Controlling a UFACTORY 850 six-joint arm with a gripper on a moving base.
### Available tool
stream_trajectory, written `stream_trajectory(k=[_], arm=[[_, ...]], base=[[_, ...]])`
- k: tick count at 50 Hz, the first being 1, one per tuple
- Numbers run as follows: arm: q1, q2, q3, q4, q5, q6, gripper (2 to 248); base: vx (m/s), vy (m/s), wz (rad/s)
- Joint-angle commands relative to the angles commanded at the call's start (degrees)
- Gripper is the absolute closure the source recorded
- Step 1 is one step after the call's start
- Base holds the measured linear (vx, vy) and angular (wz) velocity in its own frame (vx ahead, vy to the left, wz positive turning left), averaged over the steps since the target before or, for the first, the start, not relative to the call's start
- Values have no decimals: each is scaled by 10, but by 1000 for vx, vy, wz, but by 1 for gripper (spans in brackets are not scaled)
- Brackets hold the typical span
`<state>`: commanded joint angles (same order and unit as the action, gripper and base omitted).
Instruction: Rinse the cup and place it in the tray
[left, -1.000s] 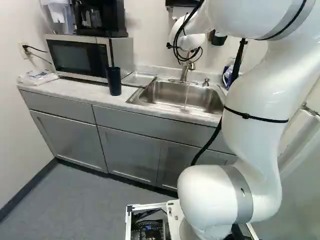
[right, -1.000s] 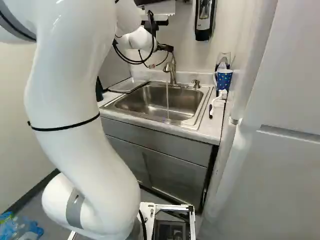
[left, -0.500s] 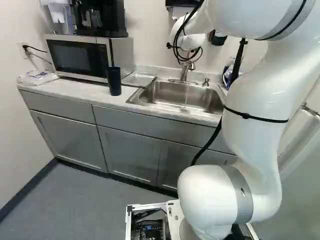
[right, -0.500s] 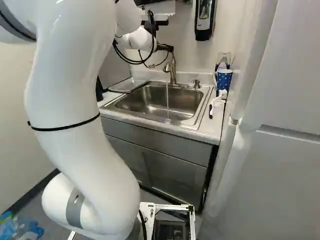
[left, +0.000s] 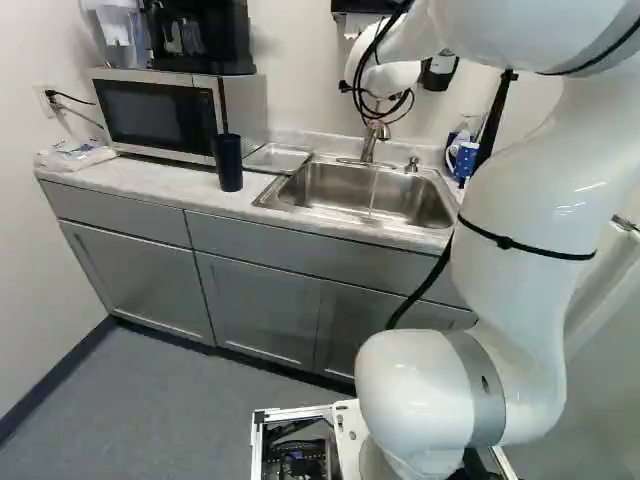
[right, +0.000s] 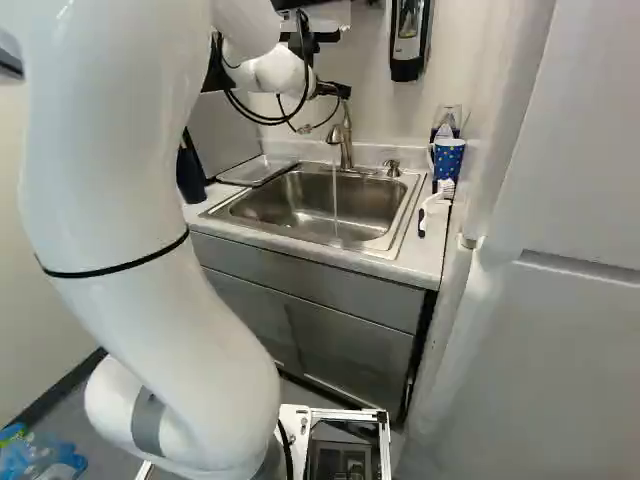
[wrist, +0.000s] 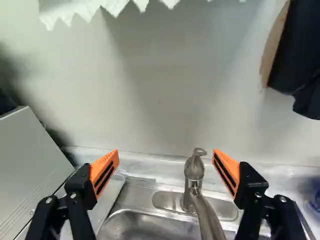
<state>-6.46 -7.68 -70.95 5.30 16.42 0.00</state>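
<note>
Arm (left: 520, 210) reached out, faucet (right: 346, 146) running, end effector (right: 333, 91) (2 fingers (wrist: 104, 172)) spread

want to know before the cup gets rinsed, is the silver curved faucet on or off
On: a thin stream of water falls from the silver curved faucet into the rectangular stainless steel sink.

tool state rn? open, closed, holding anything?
Black two-fingered, orange-padded tool: open, fingers wide apart, holding nothing; the curved silvery metal faucet is ungripped.
</note>
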Motion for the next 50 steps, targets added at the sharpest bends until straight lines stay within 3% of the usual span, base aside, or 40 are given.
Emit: stream_trajectory(k=[18, 50], arm=[[-18, 50, 37, 0, -38, 0, 3], [-33, 145, 130, 0, -204, 0, 3]], base=[[0, 0, 0], [0, 0, 0]])
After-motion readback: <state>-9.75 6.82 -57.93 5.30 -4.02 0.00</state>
